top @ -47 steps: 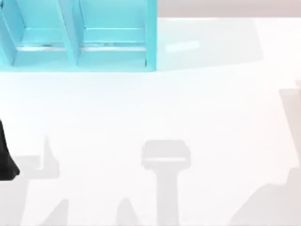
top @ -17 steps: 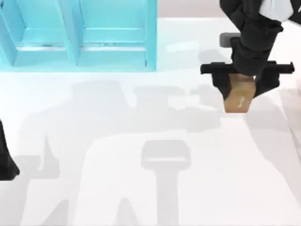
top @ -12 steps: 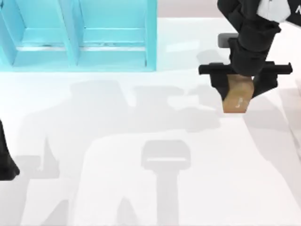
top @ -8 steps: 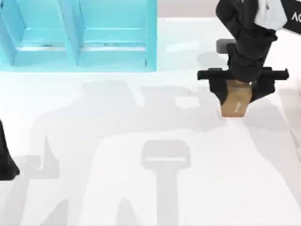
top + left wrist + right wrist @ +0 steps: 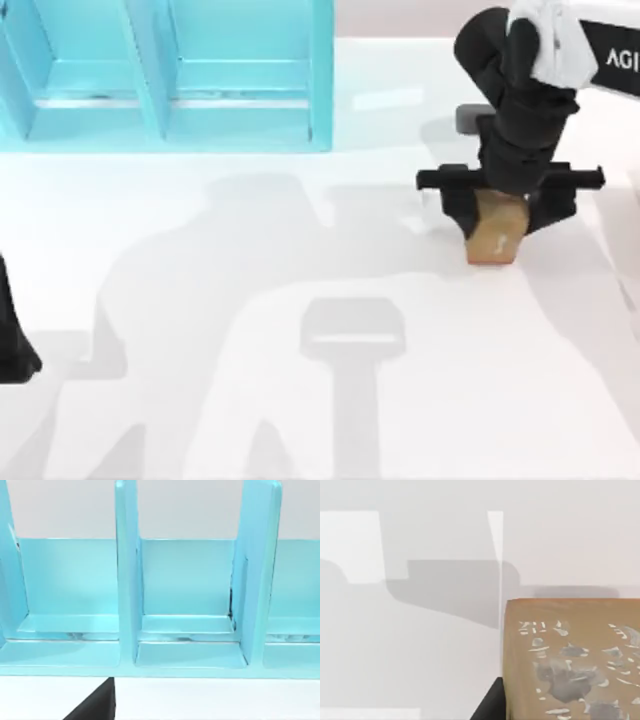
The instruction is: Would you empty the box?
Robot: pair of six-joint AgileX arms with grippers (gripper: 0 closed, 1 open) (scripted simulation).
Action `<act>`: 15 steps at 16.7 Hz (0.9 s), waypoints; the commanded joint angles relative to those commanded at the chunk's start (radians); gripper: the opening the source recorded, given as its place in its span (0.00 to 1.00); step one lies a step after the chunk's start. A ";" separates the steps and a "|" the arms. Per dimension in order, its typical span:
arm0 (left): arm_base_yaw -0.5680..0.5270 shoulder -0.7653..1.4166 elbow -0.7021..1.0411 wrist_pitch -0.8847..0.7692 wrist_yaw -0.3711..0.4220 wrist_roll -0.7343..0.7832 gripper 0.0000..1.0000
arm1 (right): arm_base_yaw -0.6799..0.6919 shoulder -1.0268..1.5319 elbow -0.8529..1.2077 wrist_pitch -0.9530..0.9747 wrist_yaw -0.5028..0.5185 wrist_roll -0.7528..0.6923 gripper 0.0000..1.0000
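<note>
Tan box (image 5: 497, 237), speckled with pale markings on one face (image 5: 575, 665), sits pinched between the two dark fingers of the right claw (image 5: 503, 215), which is closed onto it from above, over the white surface (image 5: 300, 400) toward its right side. Well away from that claw, off to its left and at the far edge, stands a light blue rack (image 5: 170, 75) with upright dividers (image 5: 127, 580). Beyond that, the left arm (image 5: 12, 345) rests at the left edge, and I cannot tell how its claw stands.
</note>
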 joint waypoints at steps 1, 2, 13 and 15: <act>0.000 0.000 0.000 0.000 0.000 0.000 1.00 | 0.000 0.000 0.000 0.000 0.000 0.000 0.15; 0.000 0.000 0.000 0.000 0.000 0.000 1.00 | 0.000 0.000 0.000 0.000 0.000 0.000 0.23; 0.000 0.000 0.000 0.000 0.000 0.000 1.00 | 0.000 0.000 0.000 0.000 0.000 0.000 1.00; 0.000 0.000 0.000 0.000 0.000 0.000 1.00 | 0.000 0.000 0.000 0.000 0.000 0.000 1.00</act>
